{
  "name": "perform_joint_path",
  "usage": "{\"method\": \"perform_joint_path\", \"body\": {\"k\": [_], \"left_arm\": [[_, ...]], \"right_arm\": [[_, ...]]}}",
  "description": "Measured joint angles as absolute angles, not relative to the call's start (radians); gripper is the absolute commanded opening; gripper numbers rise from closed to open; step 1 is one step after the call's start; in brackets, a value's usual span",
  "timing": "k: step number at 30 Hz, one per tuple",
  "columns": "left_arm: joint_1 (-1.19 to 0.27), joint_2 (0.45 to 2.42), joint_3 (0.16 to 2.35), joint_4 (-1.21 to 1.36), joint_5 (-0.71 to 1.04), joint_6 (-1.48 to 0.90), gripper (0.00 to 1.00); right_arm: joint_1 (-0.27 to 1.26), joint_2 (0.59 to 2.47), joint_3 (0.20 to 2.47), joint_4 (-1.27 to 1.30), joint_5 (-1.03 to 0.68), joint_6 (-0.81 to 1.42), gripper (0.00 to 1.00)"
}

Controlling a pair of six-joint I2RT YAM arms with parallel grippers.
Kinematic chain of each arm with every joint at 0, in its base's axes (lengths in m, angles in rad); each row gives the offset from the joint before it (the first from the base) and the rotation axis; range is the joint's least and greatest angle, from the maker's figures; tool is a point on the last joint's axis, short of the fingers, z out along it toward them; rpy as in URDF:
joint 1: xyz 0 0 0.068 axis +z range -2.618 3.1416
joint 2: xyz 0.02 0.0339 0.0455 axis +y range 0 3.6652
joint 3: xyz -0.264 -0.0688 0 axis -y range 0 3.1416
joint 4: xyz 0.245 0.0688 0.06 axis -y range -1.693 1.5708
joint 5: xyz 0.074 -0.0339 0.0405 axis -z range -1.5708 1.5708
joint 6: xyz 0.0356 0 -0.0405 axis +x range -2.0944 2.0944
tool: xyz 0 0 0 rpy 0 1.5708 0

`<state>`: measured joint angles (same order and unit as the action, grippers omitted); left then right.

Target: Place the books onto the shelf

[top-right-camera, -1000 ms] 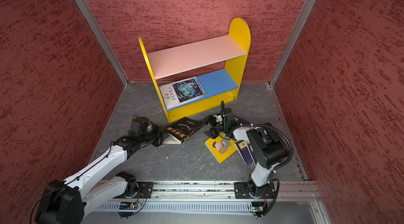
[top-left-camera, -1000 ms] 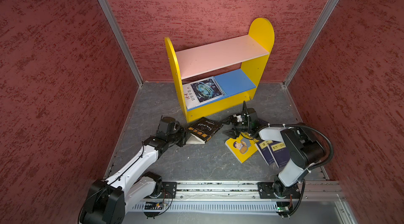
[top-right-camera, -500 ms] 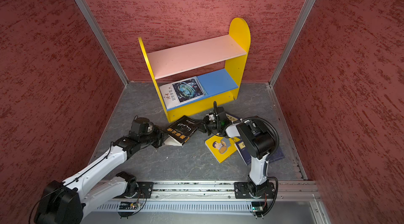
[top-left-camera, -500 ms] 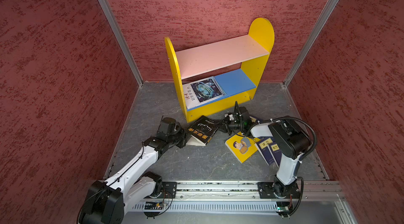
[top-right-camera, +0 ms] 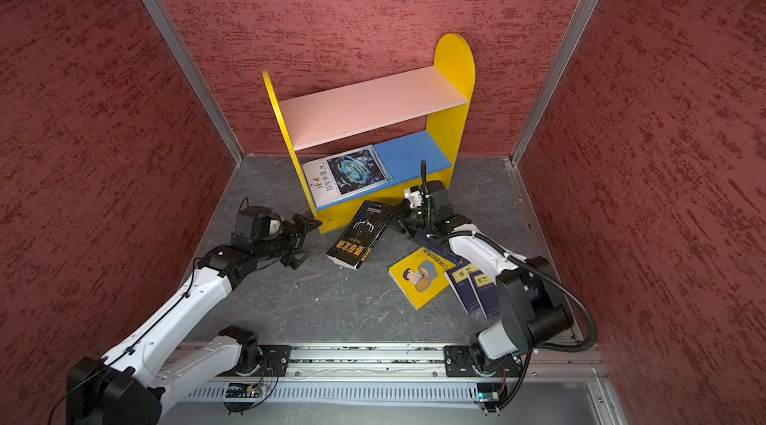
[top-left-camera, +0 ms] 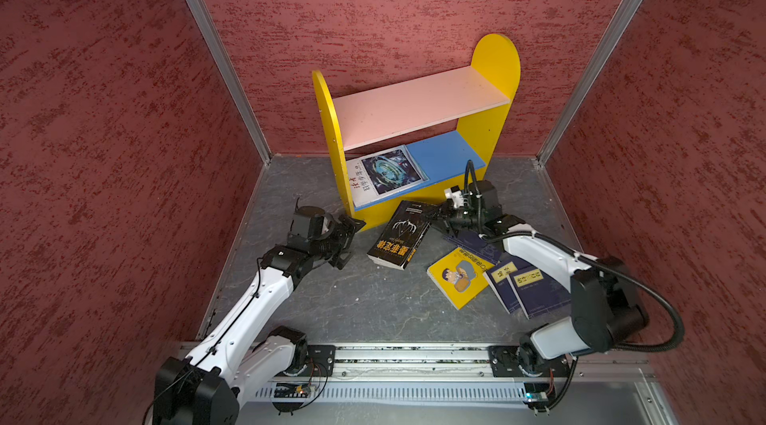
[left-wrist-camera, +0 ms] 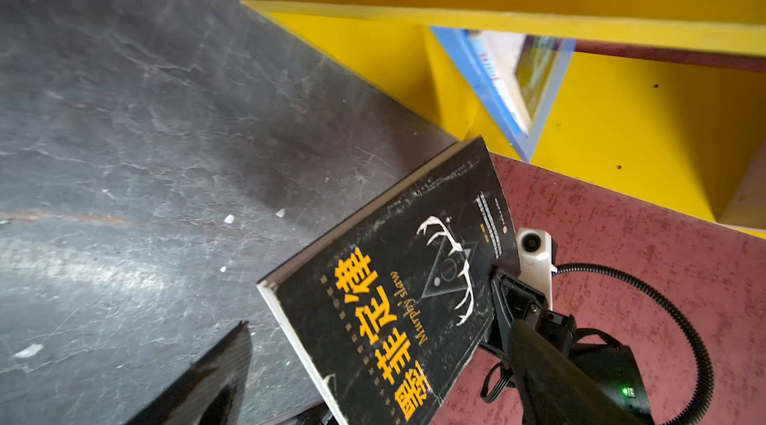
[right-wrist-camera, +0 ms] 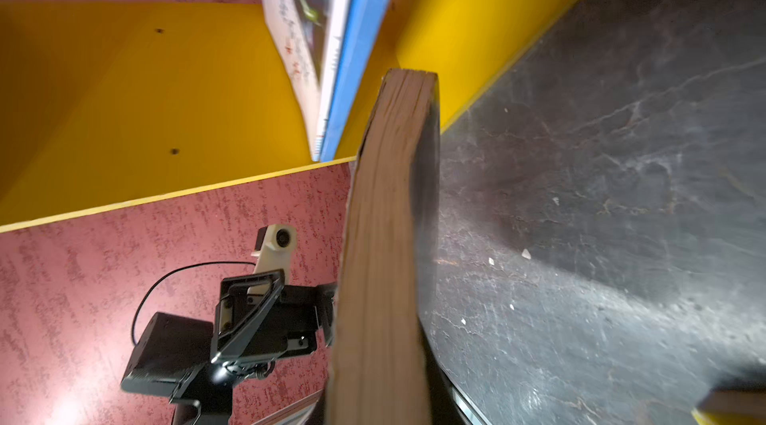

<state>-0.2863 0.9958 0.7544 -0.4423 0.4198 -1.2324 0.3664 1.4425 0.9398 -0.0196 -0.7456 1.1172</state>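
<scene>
One hand alone is bearing the black book (top-left-camera: 397, 236). The right hand (top-left-camera: 438, 218) is pinching a thin strip near a corner, jaws closed tight on it, so most of the book is hanging out past the grip.

Risk, as I judge it: the book is liable to be pivoting or slipping in so narrow a pinch. Its leading edge may also be catching on the base strip (top-left-camera: 418, 203) of the shelf (top-left-camera: 493, 70) before clearing the blue lower board (top-left-camera: 449, 151).

The book's low end is sitting on or just over the counter (top-left-camera: 364, 302); I cannot tell which.

The left hand (top-left-camera: 352, 240) is standing wide open, holding nothing, just beside the book's far long edge and not touching it.

Further out, a white book (top-left-camera: 385, 172) is lying flat on the blue board. A yellow book (top-left-camera: 458, 278) and navy books (top-left-camera: 530, 286) are waiting on the counter by the right arm.
</scene>
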Motion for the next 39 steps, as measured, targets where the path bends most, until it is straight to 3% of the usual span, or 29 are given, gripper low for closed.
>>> {"method": "perform_joint_path", "body": {"k": [5, 13, 24, 39], "left_arm": [[-0.277, 1.032, 0.833, -0.392, 0.478, -1.110, 0.99], [-0.273, 1.093, 0.904, -0.229, 0.640, -1.002, 0.99], [-0.312, 1.096, 0.885, -0.056, 0.716, -1.014, 0.99], [-0.421, 1.317, 0.923, 0.113, 0.735, -1.095, 0.88]], "right_arm": [[0.288, 1.305, 0.945, -0.078, -0.749, 1.100, 0.01], [0.242, 1.285, 0.992, -0.071, -0.746, 1.144, 0.02], [0.220, 1.298, 0.900, 0.244, -0.631, 1.342, 0.02], [0.220, 1.311, 0.823, 0.560, -0.612, 1.482, 0.03]]}}
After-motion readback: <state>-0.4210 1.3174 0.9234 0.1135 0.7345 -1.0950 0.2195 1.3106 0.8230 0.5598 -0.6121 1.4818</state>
